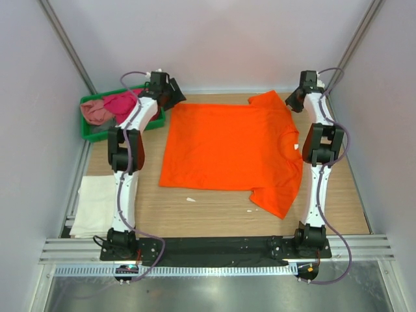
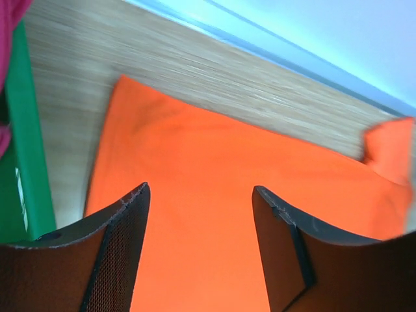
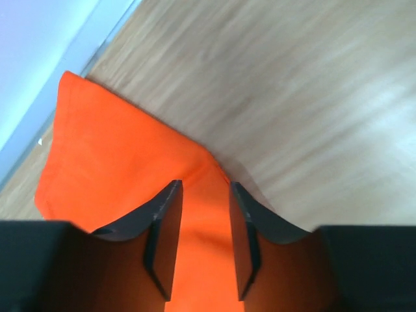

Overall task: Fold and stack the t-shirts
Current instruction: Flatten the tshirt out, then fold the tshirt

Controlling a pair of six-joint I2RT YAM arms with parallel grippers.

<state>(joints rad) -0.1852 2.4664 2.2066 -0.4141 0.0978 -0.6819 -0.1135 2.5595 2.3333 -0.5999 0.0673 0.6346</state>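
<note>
From above, the orange t-shirt [image 1: 227, 146] lies flat toward the bench's far edge, with the left gripper [image 1: 171, 95] at its far-left corner and the right gripper [image 1: 294, 101] at its far-right sleeve. Left wrist: jaws wide, cloth beneath. Right wrist: jaws narrow, sleeve edge beneath.

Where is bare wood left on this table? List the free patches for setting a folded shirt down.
Free: the near strip of the wooden table between the spread bright orange cloth t-shirt and the black base rail; also wood right of the right arm. Crowded: the left side, with the green plastic tray, folded white cloth and left arm.
</note>
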